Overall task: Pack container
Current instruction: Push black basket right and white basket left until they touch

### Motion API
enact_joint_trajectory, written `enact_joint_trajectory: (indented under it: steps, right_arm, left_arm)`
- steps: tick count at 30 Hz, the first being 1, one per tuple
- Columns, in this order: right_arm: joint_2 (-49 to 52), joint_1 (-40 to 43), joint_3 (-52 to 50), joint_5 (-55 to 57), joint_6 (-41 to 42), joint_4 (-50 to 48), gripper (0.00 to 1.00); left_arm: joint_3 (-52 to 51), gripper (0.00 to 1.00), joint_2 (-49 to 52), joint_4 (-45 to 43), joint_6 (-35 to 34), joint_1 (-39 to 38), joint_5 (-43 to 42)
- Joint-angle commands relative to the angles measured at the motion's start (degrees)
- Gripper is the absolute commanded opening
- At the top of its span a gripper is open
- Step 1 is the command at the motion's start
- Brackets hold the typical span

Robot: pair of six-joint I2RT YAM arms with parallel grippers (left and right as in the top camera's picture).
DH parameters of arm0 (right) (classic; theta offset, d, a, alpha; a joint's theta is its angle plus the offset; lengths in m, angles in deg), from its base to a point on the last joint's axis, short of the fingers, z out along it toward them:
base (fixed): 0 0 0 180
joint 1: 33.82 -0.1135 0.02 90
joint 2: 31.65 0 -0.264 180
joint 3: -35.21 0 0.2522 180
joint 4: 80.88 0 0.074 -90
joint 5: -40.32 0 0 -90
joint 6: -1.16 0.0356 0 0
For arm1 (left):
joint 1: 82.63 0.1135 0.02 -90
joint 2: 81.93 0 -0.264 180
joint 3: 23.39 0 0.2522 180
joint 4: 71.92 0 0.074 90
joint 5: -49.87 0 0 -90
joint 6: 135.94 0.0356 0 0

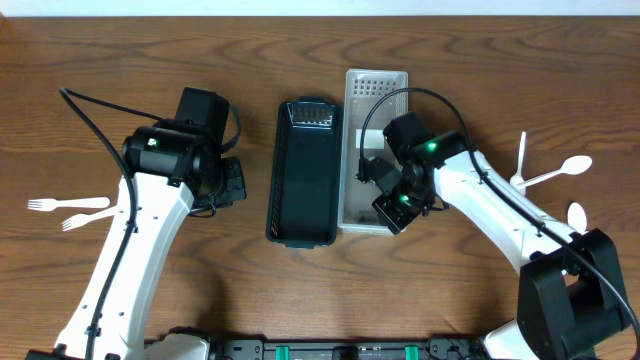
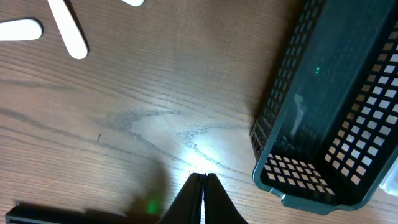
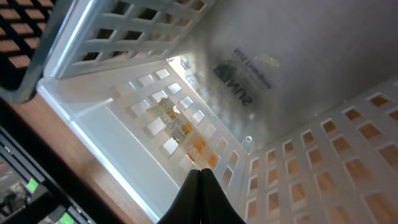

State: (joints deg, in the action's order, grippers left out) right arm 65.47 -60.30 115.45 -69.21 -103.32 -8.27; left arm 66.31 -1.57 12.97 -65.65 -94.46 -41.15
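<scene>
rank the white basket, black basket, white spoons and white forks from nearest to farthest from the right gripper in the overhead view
From the right gripper:
1. white basket, directly under it
2. black basket, just to its left
3. white spoons, out on the right
4. white forks, at the far left

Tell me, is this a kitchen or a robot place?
Probably a robot practice lab, not a kitchen: a left arm and right arm stand at a wooden table, with a dark basket, a white basket, plastic forks and spoons laid out.
</scene>
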Motion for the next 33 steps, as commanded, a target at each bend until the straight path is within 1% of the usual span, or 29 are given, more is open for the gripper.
enact_joint_trajectory:
  steps: [1, 12, 16, 19, 21, 22, 23, 24, 26, 27, 31, 32, 33]
  right_arm:
    - [0.5, -1.7, -0.3, -1.9, 0.7, 0.6, 0.02]
    - [0.5, -3.2, -0.3, -4.1, 0.7, 4.5, 0.02]
    - [0.5, -3.2, -0.3, -4.0, 0.7, 3.7, 0.04]
    - [0.5, -2.8, -0.1, -3.0, 0.7, 1.0, 0.09]
    - [0.5, -2.1, 1.5, -0.6, 0.8, -1.2, 0.15]
    - [0.5, -1.7, 2.8, 0.9, 0.8, -1.7, 0.19]
    - [0.5, -1.3, 4.4, 2.4, 0.8, -1.8, 0.26]
    - [0.5, -0.7, 6.7, 4.2, 0.8, -1.7, 0.27]
    - [0.5, 0.2, 12.0, 7.7, 0.8, -0.7, 0.37]
    - [0.5, 0.7, 15.3, 9.3, 0.8, 0.5, 0.43]
    - [0.5, 3.2, 28.9, 11.2, 0.8, 6.6, 0.63]
    - [0.5, 4.0, 31.8, 11.2, 0.9, 8.1, 0.66]
    - [0.5, 5.0, 35.1, 11.2, 1.7, 9.9, 0.72]
  left_arm:
    - [0.5, 0.06, -0.7, 0.2, -0.5, 0.0, 1.1]
    - [0.5, 0.06, -0.7, 0.2, -0.2, 0.0, 1.1]
    - [0.5, 0.06, -0.7, 0.2, 0.0, 0.0, 1.1]
    - [0.5, 0.06, -0.7, -0.1, 1.3, 0.0, 1.4]
    - [0.5, 0.06, -0.7, -0.2, 2.3, 0.0, 3.1]
    - [0.5, 0.06, -0.8, -0.3, 2.3, 0.0, 4.4]
    - [0.5, 0.06, -0.9, -0.5, 2.3, 0.0, 5.4]
    - [0.5, 0.06, -1.0, -0.6, 2.3, 0.0, 6.6]
    - [0.5, 0.07, -1.6, -0.8, 2.3, 0.0, 8.6]
    - [0.6, 0.11, -1.9, -0.9, 2.3, 0.0, 9.5]
    - [1.4, 0.59, -4.1, -1.6, 2.2, 0.5, 11.0]
    - [1.7, 0.62, -4.7, -1.6, 2.2, 0.9, 11.0]
    - [1.9, 0.63, -5.3, -1.6, 2.2, 1.4, 11.0]
